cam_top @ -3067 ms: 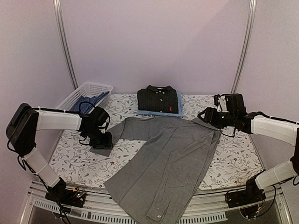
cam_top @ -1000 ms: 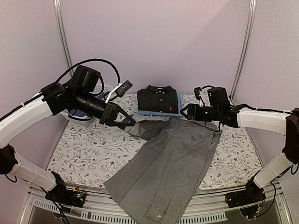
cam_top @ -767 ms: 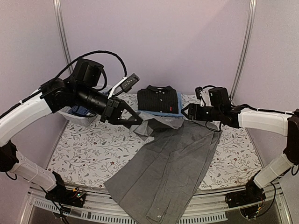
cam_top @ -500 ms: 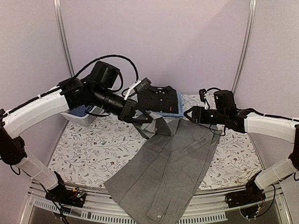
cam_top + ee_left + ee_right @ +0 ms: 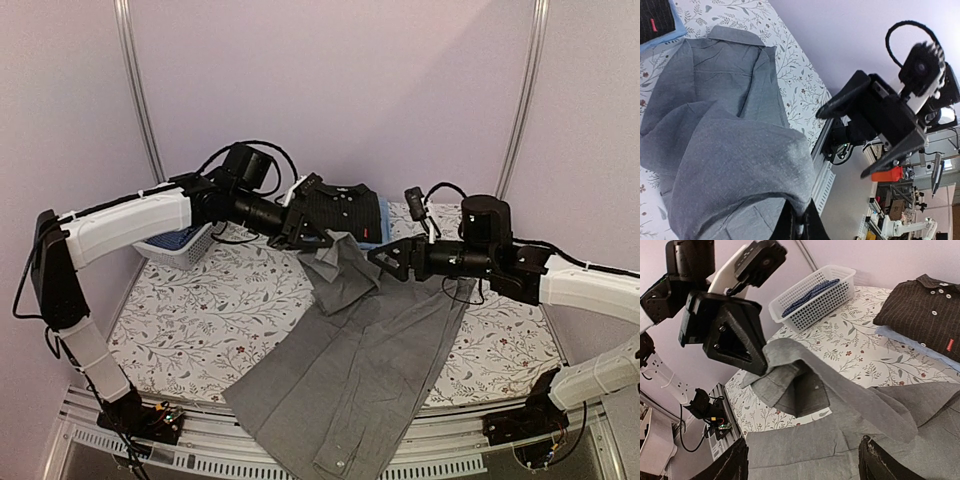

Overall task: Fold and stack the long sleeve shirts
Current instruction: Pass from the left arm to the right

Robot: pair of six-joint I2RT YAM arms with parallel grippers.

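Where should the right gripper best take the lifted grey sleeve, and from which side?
Probably the raised sleeve just below the shut left gripper, coming from the robot's right with the open right gripper. There the grey shirt's cloth hangs above the table, so its jaws can close around it.

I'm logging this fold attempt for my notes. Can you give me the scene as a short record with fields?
left gripper: shut on the sleeve of the grey shirt, raised above its body
right gripper: open, beside the sleeve, holding nothing
grey shirt: spread unfolded on the table
black shirt: folded, on the light blue shirt
basket: far left, blue cloth inside
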